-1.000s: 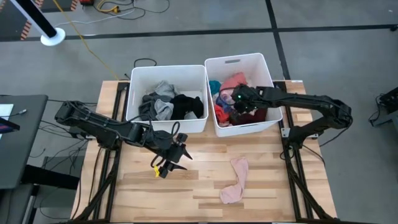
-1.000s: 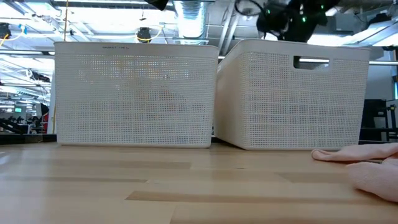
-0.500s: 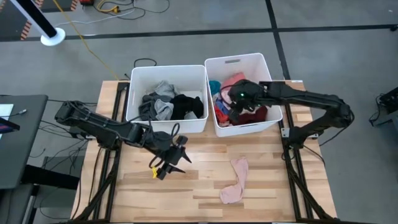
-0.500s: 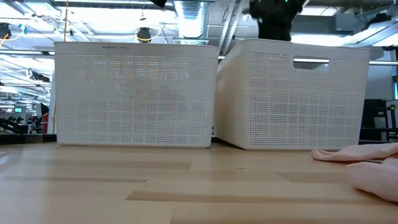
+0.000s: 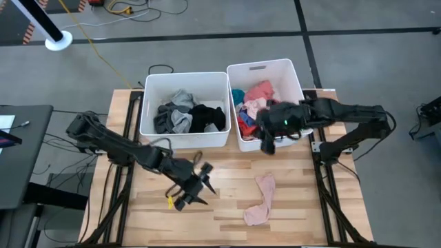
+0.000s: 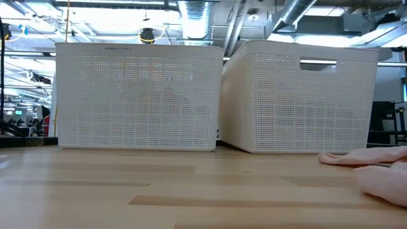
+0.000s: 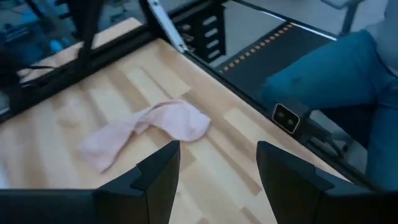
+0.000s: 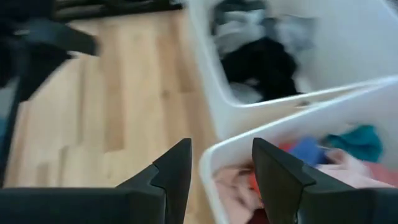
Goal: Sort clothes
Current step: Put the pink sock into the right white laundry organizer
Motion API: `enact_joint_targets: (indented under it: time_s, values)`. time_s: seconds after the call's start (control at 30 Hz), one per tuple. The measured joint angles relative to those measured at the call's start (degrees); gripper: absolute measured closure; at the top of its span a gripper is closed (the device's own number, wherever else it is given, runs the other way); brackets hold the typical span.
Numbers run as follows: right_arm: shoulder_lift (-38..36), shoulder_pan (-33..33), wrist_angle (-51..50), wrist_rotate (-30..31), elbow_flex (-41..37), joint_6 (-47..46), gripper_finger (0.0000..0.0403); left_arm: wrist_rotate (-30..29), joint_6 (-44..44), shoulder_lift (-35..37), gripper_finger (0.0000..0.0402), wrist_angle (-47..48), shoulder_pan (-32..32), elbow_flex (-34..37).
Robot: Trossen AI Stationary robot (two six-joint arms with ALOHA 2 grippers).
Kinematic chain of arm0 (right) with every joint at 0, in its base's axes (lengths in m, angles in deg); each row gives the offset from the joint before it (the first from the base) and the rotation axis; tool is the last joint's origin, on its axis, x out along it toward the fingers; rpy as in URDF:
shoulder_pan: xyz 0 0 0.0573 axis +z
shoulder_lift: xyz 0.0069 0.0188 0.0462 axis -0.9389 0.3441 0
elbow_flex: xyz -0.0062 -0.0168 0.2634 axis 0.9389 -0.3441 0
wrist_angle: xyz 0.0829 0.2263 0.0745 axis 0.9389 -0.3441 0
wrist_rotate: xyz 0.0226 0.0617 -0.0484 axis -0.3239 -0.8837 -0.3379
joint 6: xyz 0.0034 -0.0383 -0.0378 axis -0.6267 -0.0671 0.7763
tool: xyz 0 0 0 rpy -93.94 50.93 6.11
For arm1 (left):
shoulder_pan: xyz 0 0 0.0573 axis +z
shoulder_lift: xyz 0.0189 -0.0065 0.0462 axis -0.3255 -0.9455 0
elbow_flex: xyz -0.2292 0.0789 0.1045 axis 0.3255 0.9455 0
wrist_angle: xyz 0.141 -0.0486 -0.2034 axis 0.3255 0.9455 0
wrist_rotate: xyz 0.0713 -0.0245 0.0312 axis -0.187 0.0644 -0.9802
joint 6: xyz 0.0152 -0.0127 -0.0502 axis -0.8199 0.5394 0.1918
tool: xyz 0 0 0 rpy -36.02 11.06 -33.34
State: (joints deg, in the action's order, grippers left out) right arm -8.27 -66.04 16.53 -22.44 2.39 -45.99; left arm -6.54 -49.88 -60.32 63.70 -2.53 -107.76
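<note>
Low view: both arms out of frame; only the two bin fronts and the edge of the pink garment (image 6: 375,166) show, cut off at the frame's right edge. Mesh walls hide the bins' contents from this angle.

High view: left bin (image 5: 147,105) holds grey and black clothes (image 5: 191,116); right bin (image 5: 295,74) holds red, pink and blue clothes (image 5: 252,103), partly covered by the right arm. The pink garment lies flat on the tabletop (image 5: 227,208), in front of the right bin, touching neither bin.

Right gripper (image 5: 267,141) sits over the right bin's front wall, fingers spread, nothing between them. Half a second ago it was deeper inside the bin above the red clothes.

Left gripper (image 5: 198,190) hovers over bare tabletop, released, empty, pointing toward the pink garment; it has shifted nearer to it than before.
</note>
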Motion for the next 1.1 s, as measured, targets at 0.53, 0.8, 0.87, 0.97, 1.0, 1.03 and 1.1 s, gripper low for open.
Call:
enact_joint_targets:
  time_s: [0.53,0.8,0.87,0.97,1.0,1.03,1.1]
  values:
    - [0.24,24.51,-9.3,2.16,-0.3,-15.66,0.0219,-0.31,-3.98,-20.3,0.0195,-15.82,-2.05,-4.26]
    - [0.24,33.62,-9.39,8.61,-0.31,-22.32,0.0223,-0.33,-4.17,-29.17,0.0195,-18.45,-1.97,-9.49]
    - [0.26,35.54,-9.36,10.24,-0.39,-24.48,0.0223,-0.33,-4.1,-31.28,0.0195,-18.37,-1.96,-10.95]
    - [0.24,38.14,-9.2,12.43,-1.54,-27.38,0.0223,-0.35,-3.73,-34.63,0.0195,-18.22,-1.85,-13.42]
    - [0.24,39.03,-9.08,13.11,-2.11,-28.22,0.0223,-0.35,-3.45,-35.6,0.0195,-18.0,-1.81,-14.21]
    - [0.24,39.79,-8.7,13.4,-2.85,-29.24,0.0223,-0.37,-3.16,-36.81,0.0195,-18.15,-1.68,-15.27]
    - [0.24,40.76,-7.98,13.65,-4.64,-30.94,0.0223,-0.36,-2.56,-38.68,0.0195,-18.32,-1.48,-16.93]
